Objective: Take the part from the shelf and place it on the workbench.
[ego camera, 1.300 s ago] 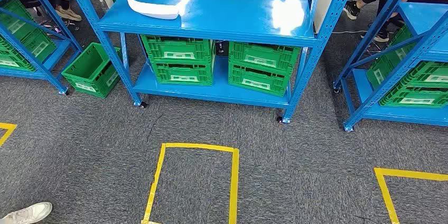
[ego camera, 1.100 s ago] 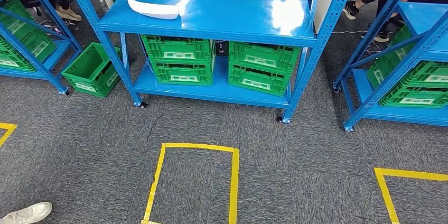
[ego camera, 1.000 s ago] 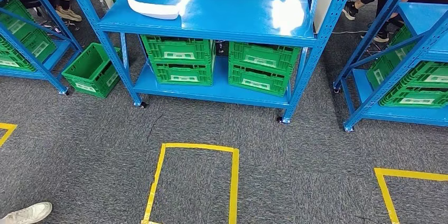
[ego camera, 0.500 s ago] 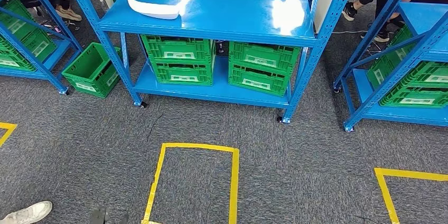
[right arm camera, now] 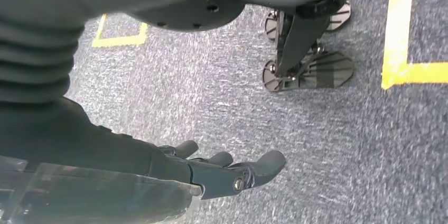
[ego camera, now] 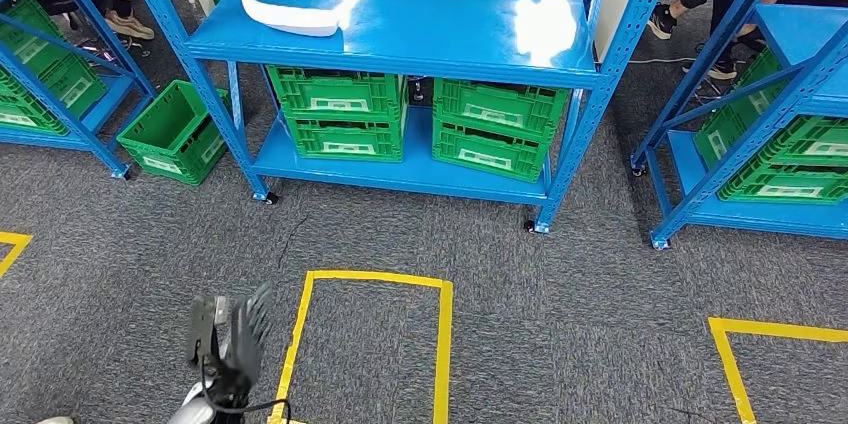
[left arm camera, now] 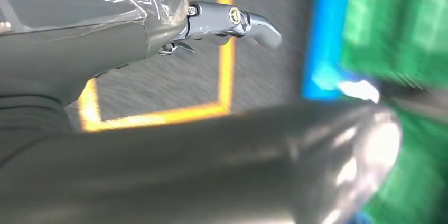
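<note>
Head view: white part [ego camera: 292, 15] lies on the shelf [ego camera: 450, 39], well apart from the empty, spread-fingered left hand [ego camera: 230, 336].

High head view onto shelf [ego camera: 400, 34]; close wrist views over carpet [right arm camera: 317, 155].

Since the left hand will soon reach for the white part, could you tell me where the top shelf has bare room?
The white part lies at the top shelf's left rear. From it rightward to the right posts the blue surface is bare, as is the front strip. Below is crowded: green crates fill the lower level. The left hand hangs low over the carpet, fingers apart.
</note>
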You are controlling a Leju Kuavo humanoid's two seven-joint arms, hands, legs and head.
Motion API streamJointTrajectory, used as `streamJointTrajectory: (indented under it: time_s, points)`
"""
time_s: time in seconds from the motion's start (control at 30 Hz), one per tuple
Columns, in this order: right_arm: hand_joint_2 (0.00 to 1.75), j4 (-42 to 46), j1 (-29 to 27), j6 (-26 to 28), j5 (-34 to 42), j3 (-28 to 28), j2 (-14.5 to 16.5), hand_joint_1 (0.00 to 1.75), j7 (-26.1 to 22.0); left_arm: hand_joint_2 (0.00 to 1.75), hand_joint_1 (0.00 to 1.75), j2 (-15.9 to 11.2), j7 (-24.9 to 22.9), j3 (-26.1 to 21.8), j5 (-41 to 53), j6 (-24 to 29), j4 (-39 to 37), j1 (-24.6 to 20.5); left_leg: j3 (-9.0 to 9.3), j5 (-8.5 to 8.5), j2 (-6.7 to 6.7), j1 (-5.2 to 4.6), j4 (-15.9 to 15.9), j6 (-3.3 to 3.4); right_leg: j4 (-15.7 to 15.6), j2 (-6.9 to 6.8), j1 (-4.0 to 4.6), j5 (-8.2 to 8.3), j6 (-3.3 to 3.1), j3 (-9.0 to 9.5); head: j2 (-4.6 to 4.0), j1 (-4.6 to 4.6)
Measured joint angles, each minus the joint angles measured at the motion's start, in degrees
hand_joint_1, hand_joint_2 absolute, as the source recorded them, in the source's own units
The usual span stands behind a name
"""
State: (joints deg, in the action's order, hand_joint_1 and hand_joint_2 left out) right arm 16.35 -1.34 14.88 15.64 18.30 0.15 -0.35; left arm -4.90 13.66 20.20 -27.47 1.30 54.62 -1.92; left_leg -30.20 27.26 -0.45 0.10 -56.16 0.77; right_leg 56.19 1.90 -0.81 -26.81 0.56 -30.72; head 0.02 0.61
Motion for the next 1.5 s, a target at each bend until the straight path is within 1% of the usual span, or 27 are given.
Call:
streamJointTrajectory:
  time_s: [0.17, 0.3, 0.37, 0.43, 0.5, 0.53, 0.57, 0.6, 0.63, 0.67, 0.7, 0.73, 0.77, 0.83, 0.9, 0.93, 0.97, 1.03, 1.07, 1.1, 1.13, 1.2, 1.27, 1.33, 1.4, 1.43, 1.5]
  points:
    - [1.75, -0.3, 0.5, -1.4, 1.2, 1.1, 0.0, 0.0, 0.0, 0.0, 0.0, -0.5, 2.4, 4.4, 0.7, -6.7, 7.4, -2.5, -0.22, 0.07, -0.06, -0.06, -0.4, 0.14, -0.1, 0.03, -0.25, 0.2, 0.32, -0.08, 0.0, 0.01]
    - [0.0, -0.4, 0.8, -2.4, 2.2, 2.1, 0.0, 0.0, 0.0, 0.0, 0.0, -1.0, 4.3, 7.9, 1.2, -12.0, 13.1, -4.5, -0.51, 0.09, -0.05, -0.14, -0.7, 0.64, -0.2, 0.06, -0.35, 0.43, 0.71, -0.19, 0.0, 0.01]
    - [0.0, -0.5, 1.1, -2.9, 2.6, 2.6, -0.1, 0.0, 0.1, 0.0, 0.0, -1.2, 5.3, 9.7, 1.4, -14.8, 16.2, -5.6, -0.24, -0.52, 0.12, -0.1, 0.2, 1.36, -0.3, -0.09, -0.3, 0.52, 1.09, -0.34, 0.0, 0.0]
    - [0.0, -0.7, 1.4, -3.5, 3.1, 3.2, -0.3, 0.0, 0.3, 0.0, 0.0, -1.3, 6.4, 11.4, 1.7, -17.8, 19.2, -6.7, 0.23, -1.48, 0.42, 0.11, 1.4, 2.24, 2.6, -0.61, -0.17, -1.0, 0.94, -1.87, 0.0, -0.08]
    - [0.0, -0.8, 1.7, -4.0, 3.5, 3.8, -0.6, 0.0, 0.7, 0.0, 0.0, -1.3, 7.4, 13.2, 1.9, -20.7, 21.9, -7.7, 0.21, -1.93, 0.68, 0.14, 1.8, 2.65, 10.2, -1.01, -0.23, -4.17, 0.53, -5.65, 0.0, -0.11]
    - [0.0, -0.9, 1.8, -4.2, 3.7, 4.1, -0.7, 0.0, 0.9, 0.0, 0.0, -1.4, 7.9, 14.1, 2.0, -22.1, 23.2, -8.0, 0.11, -1.97, 0.8, 0.1, 1.8, 2.68, 14.2, -1.04, -0.34, -5.41, 0.61, -7.62, 0.0, -0.11]
    - [0.0, -1.0, 1.8, -4.5, 3.9, 4.4, -0.9, 0.0, 1.1, 0.0, 0.0, -1.4, 8.4, 15.0, 2.2, -23.5, 24.5, -8.2, 0.07, -1.95, 0.91, 0.07, 1.7, 2.65, 16.6, -1.09, -0.48, -5.89, 0.94, -8.87, 0.0, -0.1]
    - [0.0, -1.0, 1.8, -4.7, 4.2, 4.7, -1.1, 0.0, 1.3, 0.0, 0.0, -1.4, 9.0, 15.8, 2.3, -24.9, 25.8, -8.5, 0.06, -1.9, 0.97, 0.1, 1.6, 2.57, 16.5, -1.18, -0.67, -5.36, 1.52, -8.96, 0.0, -0.1]
    - [0.0, -1.1, 1.9, -5.0, 4.4, 5.0, -1.4, 0.0, 1.5, 0.0, 0.0, -1.4, 9.5, 16.6, 2.4, -26.3, 27.0, -8.8, 0.06, -1.79, 1.0, 0.18, 1.4, 2.41, 14.1, -1.34, -0.92, -3.99, 2.25, -7.91, 0.0, -0.11]
    - [0.0, -1.1, 2.0, -5.2, 4.6, 5.2, -1.6, 0.0, 1.7, 0.0, 0.0, -1.5, 10.0, 17.3, 2.5, -27.6, 28.3, -9.3, 0.01, -1.58, 1.01, 0.27, 1.1, 2.11, 9.8, -1.62, -1.21, -2.13, 3.0, -5.94, 0.0, -0.11]
    - [0.0, -1.2, 2.1, -5.5, 4.9, 5.5, -1.8, 0.0, 1.9, 0.0, 0.0, -1.5, 10.6, 18.1, 2.7, -28.9, 29.5, -9.8, -0.2, -1.25, 1.0, 0.21, 0.5, 1.65, 5.9, -1.85, -1.33, -0.68, 3.42, -4.06, 0.0, -0.12]
    - [0.0, -1.2, 2.3, -5.7, 5.1, 5.8, -2.0, 0.0, 2.1, 0.0, 0.0, -1.6, 11.1, 18.8, 2.8, -30.1, 30.8, -10.3, -0.5, -0.9, 1.01, 0.16, -0.1, 1.18, 3.1, -1.91, -1.4, 0.29, 3.37, -2.79, 0.0, -0.09]
    - [0.0, -1.2, 2.4, -6.0, 5.3, 6.1, -2.1, 0.0, 2.3, 0.0, 0.0, -1.7, 11.6, 19.5, 2.8, -31.5, 32.1, -10.8, -0.82, -0.63, 1.02, 0.11, -0.7, 0.75, 1.7, -1.9, -1.36, 0.71, 3.03, -2.2, 0.0, -0.05]
    - [0.0, -1.3, 2.6, -6.4, 5.9, 6.6, -2.3, 0.0, 2.8, 0.0, 0.0, -1.8, 12.8, 20.8, 2.9, -34.3, 34.6, -11.6, -1.25, -0.48, 1.05, 0.2, -1.1, 0.22, 1.7, -1.58, -1.2, 0.75, 1.91, -2.49, 0.0, 0.01]
    - [0.0, -1.3, 2.6, -6.7, 6.5, 7.1, -2.7, 0.0, 3.0, 0.0, 0.0, -2.0, 14.1, 21.9, 2.6, -37.0, 36.7, -12.2, -1.6, 0.19, 1.02, 0.47, -1.9, -0.23, 1.7, -1.49, -1.31, 0.91, 1.18, -2.62, 0.0, 0.01]
    - [0.0, -1.3, 2.6, -6.8, 6.9, 7.4, -2.9, 0.0, 3.1, 0.0, 0.0, -2.0, 14.7, 22.4, 2.3, -38.3, 37.6, -12.5, -2.32, 1.41, 1.0, 0.56, -3.6, -0.5, 1.7, -1.45, -1.42, 1.02, 0.86, -2.66, 0.0, 0.02]
    - [0.0, -1.3, 2.6, -6.8, 7.3, 7.6, -3.2, 0.0, 3.1, 0.0, 0.0, -2.1, 15.5, 22.9, 1.8, -39.5, 38.5, -12.8, -3.65, 3.26, 0.98, 0.62, -6.6, -0.79, 1.7, -1.43, -1.41, 1.09, 0.64, -2.76, 0.0, 0.03]
    - [0.0, -1.3, 2.4, -6.8, 7.8, 7.9, -3.7, 0.0, 3.1, 0.0, 0.0, -2.2, 16.8, 23.6, 0.6, -41.2, 39.6, -13.1, -7.31, 7.08, 0.97, 0.62, -14.6, -1.12, 1.7, -1.42, -1.22, 1.22, 0.35, -3.06, 0.0, 0.04]
    - [0.0, -1.3, 2.3, -6.8, 8.0, 8.0, -3.9, 0.0, 3.0, 0.0, 0.0, -2.3, 17.3, 23.8, 0.0, -41.5, 39.9, -13.1, -8.62, 7.94, 0.97, 0.62, -17.4, -1.09, 1.7, -1.42, -1.08, 1.29, 0.25, -3.2, 0.0, 0.04]
    - [0.0, -1.3, 2.1, -6.7, 8.1, 8.2, -4.1, 0.0, 2.9, 0.0, 0.0, -2.4, 17.7, 24.0, -0.5, -41.7, 40.2, -13.1, -8.89, 7.64, 0.96, 0.6, -18.1, -0.9, 1.7, -1.4, -0.92, 1.35, 0.16, -3.27, 0.0, 0.04]
    - [0.0, -1.3, 1.9, -6.7, 8.1, 8.4, -4.3, 0.0, 2.9, 0.0, 0.0, -2.5, 18.1, 24.1, -0.9, -41.8, 40.4, -13.1, -7.95, 6.31, 0.91, 0.55, -16.3, -0.52, 1.7, -1.34, -0.72, 1.39, 0.11, -3.28, 0.0, 0.04]
    - [0.0, -1.3, 1.7, -6.7, 8.1, 8.9, -4.5, 0.0, 2.9, 0.0, 0.0, -2.6, 18.8, 24.4, -1.4, -42.0, 41.1, -13.2, -3.62, 2.7, 0.69, 0.21, -8.2, 0.91, 1.7, -1.2, -0.48, 1.49, 0.02, -3.18, 0.0, 0.01]
    - [0.0, -1.2, 1.5, -6.9, 8.1, 9.4, -4.6, 0.0, 2.9, 0.0, 0.0, -2.7, 19.5, 24.6, -1.5, -42.0, 41.8, -13.2, -0.67, 0.97, 0.75, -0.41, -2.3, 2.18, 1.6, -1.18, -0.31, 1.69, 0.21, -3.21, 0.0, -0.03]
    - [0.0, -1.2, 1.3, -7.2, 7.9, 10.0, -4.7, 0.0, 3.1, 0.0, 0.0, -2.9, 19.9, 24.7, -1.6, -41.8, 42.3, -13.2, -0.48, 0.83, 0.97, -0.92, -1.3, 2.68, 1.3, -1.32, -0.35, 2.01, 0.72, -3.3, 0.0, 0.05]
    - [0.0, -1.1, 1.3, -7.4, 7.9, 10.5, -4.9, 0.0, 3.3, 0.0, 0.0, -3.0, 20.2, 24.7, -1.8, -41.7, 42.7, -13.2, -0.06, -0.07, 0.98, -0.72, 0.1, 2.94, 1.5, -1.5, -0.41, 2.0, 1.09, -3.59, 0.0, 0.08]
    - [0.0, -1.1, 1.3, -7.5, 7.8, 10.7, -5.0, 0.0, 3.3, 0.0, 0.0, -3.0, 20.4, 24.7, -1.9, -41.7, 42.9, -13.2, 0.17, -0.58, 1.02, -0.57, 0.8, 3.06, 2.7, -1.56, -0.33, 1.37, 1.06, -4.26, 0.0, 0.04]
    - [0.0, -0.9, 1.4, -7.4, 7.9, 11.1, -5.4, 0.0, 3.3, 0.0, 0.0, -3.1, 20.6, 24.7, -2.1, -41.6, 43.0, -13.2, 0.3, -1.1, 1.1, -0.5, 1.5, 3.12, 8.7, -1.63, -0.32, -1.42, 0.65, -7.15, 0.0, -0.07]
